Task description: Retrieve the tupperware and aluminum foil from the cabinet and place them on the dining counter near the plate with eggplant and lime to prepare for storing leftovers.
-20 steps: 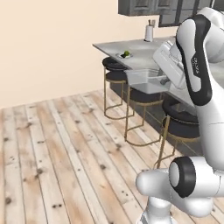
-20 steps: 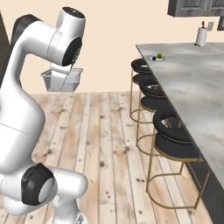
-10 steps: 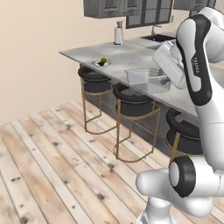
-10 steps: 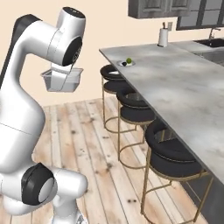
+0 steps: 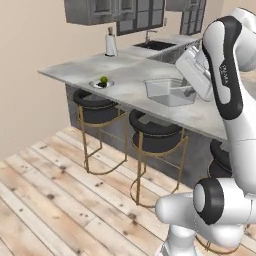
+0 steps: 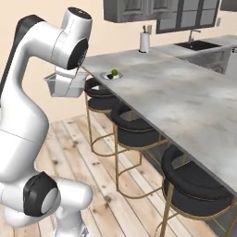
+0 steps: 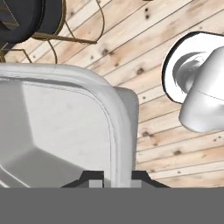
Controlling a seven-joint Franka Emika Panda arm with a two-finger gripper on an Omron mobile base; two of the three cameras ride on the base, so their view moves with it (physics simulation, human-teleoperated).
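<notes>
Counter point(image 5: 125, 75) nearer; tupperware point(image 7: 65, 127) clamped in end effector point(image 7: 114, 178).

The floor point(image 5: 55, 195) is made of light wood planks with dark knots. The wall point(image 5: 27, 45) is plain and peach-colored. Black round stools point(image 5: 155, 135) on thin gold legs stand in a row. Far back there is a dark sink point(image 6: 198, 45) with a tap.

The hand point(image 5: 192, 91) holds the tupperware point(image 5: 170, 91) above the floor.
</notes>
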